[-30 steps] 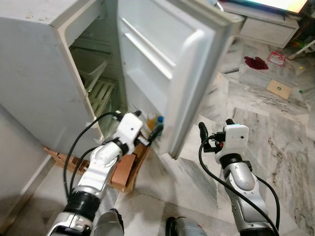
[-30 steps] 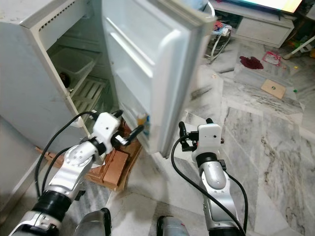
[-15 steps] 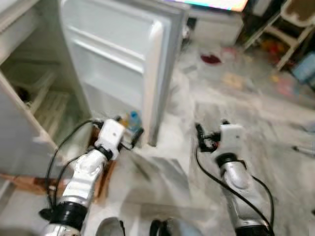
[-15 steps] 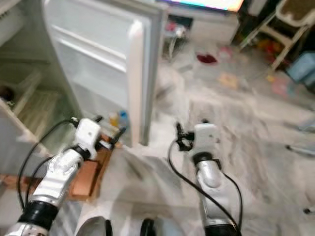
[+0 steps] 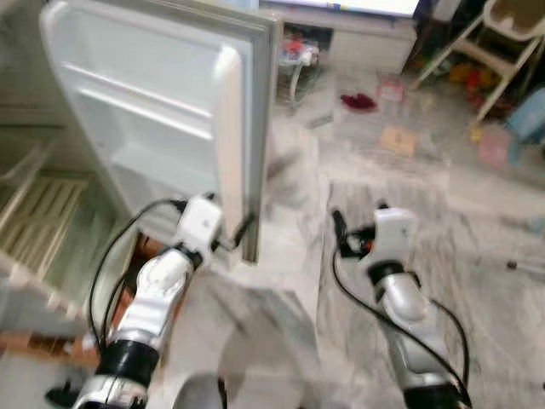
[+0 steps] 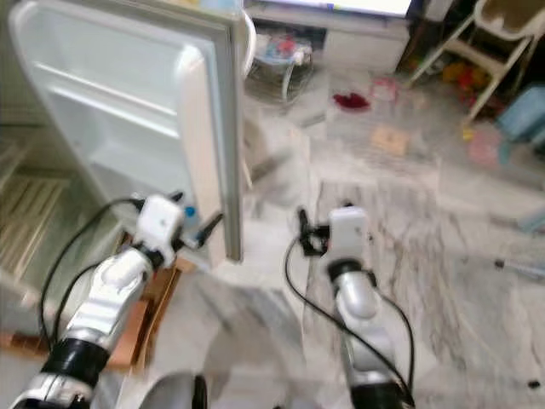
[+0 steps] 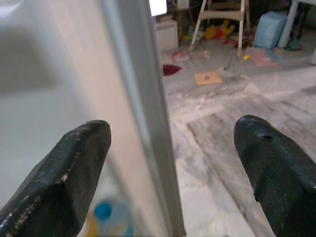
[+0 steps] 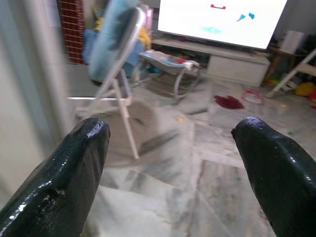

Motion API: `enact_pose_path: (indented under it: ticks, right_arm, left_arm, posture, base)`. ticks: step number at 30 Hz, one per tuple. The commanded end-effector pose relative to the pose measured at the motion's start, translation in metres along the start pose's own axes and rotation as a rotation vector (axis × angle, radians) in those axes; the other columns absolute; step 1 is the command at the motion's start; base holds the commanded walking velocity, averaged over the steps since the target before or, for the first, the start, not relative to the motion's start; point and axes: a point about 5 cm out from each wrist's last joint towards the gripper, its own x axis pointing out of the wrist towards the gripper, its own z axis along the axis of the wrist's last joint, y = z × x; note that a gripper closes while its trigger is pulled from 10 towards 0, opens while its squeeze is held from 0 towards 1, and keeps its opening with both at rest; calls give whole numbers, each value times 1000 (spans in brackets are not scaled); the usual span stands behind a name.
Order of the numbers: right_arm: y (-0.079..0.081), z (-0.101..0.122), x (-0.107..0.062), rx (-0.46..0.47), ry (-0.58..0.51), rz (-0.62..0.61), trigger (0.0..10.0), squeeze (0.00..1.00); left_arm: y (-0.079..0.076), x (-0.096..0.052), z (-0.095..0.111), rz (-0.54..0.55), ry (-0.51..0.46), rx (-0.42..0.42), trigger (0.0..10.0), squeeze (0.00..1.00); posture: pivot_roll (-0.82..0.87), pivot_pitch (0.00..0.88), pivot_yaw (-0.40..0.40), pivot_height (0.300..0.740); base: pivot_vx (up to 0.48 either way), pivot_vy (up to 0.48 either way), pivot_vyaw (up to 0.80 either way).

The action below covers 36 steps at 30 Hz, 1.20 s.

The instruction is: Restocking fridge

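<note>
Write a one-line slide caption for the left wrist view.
Left claw, open, straddles the edge of the open fridge door, with a blue-capped bottle blurred on the door's inner side.

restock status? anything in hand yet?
Done: the fridge door stands wide open, with a blue-capped bottle low in its rack. In hand: nothing. The left gripper is open with the door's edge between its fingers; the right gripper hangs open over the marble floor. Left: fetching and loading items.
</note>
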Motion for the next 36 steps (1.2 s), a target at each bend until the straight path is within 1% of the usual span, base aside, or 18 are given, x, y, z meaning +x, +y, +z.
enact_pose_path:
  ticks: [1,7,16,17,20,21,23,24,25,26,27,28,29,30,33,36]
  right_arm:
    - [-11,-2,-3,-21,11,-30,10000,0]
    - [-10,-2,-3,-21,9,-29,10000,0]
    - [-11,-3,-4,-20,12,-31,10000,0]
    - [-10,-4,-4,-21,13,-30,10000,0]
    - [-11,-4,-4,-22,14,-29,10000,0]
    - [-10,-4,-5,-23,15,-29,10000,0]
    - [-11,-4,-4,-23,15,-30,10000,0]
    - [-11,-4,-4,-23,15,-30,10000,0]
    - [-11,-4,-5,-24,14,-30,10000,0]
    - [-11,-4,-5,-25,13,-34,10000,0]
    - [-11,-4,-5,-25,13,-34,10000,0]
    - [-12,-4,-6,-26,13,-38,10000,0]
    - [-12,-4,-7,-26,13,-40,10000,0]
    - [-13,-5,-8,-26,15,-43,10000,0]
    - [-12,-6,-8,-26,17,-41,10000,0]
    - [-10,-7,-6,-18,22,-37,10000,0]
  left_arm:
    - [-10,7,5,-34,-12,12,10000,0]
    - [-13,12,9,-45,-30,22,10000,0]
    - [-14,15,10,-48,-27,38,10000,0]
    - [-15,18,11,-52,-27,41,10000,0]
    - [-16,22,12,-56,-28,46,10000,0]
    - [-18,26,14,-61,-34,49,10000,0]
    - [-19,29,17,-65,-42,47,10000,0]
    - [-19,29,17,-65,-42,47,10000,0]
    - [-20,30,19,-65,-55,44,10000,0]
    - [-23,30,24,-75,-88,31,10000,0]
    - [-23,30,24,-75,-88,31,10000,0]
    - [-27,27,28,-97,-113,26,10000,0]
    - [-30,23,29,-107,-122,24,10000,0]
    - [-33,17,27,-122,-121,20,10000,0]
    - [-34,10,22,-125,-108,18,10000,0]
    - [-30,2,13,-100,-72,22,10000,0]
  posture:
    - [11,78,-57,740]
    - [9,81,-57,740]
    - [9,83,-55,740]
    - [9,83,-55,740]
    - [9,83,-55,740]
    - [6,83,-55,740]
    - [6,83,-55,740]
    - [6,83,-55,740]
    - [0,84,-51,740]
    - [-3,83,-49,740]
    - [-3,83,-49,740]
    - [-5,84,-47,740]
    - [-4,85,-46,740]
    - [-1,84,-46,740]
    - [8,86,-47,740]
    - [8,86,-47,740]
  base:
    - [480,0,0]
    - [480,0,0]
    - [480,0,0]
    - [480,0,0]
    - [480,0,0]
    - [480,0,0]
    - [480,0,0]
    - [480,0,0]
    - [480,0,0]
    - [296,0,0]
    - [296,0,0]
    - [0,0,0]
    - [0,0,0]
    - [0,0,0]
    - [0,0,0]
    - [0,0,0]
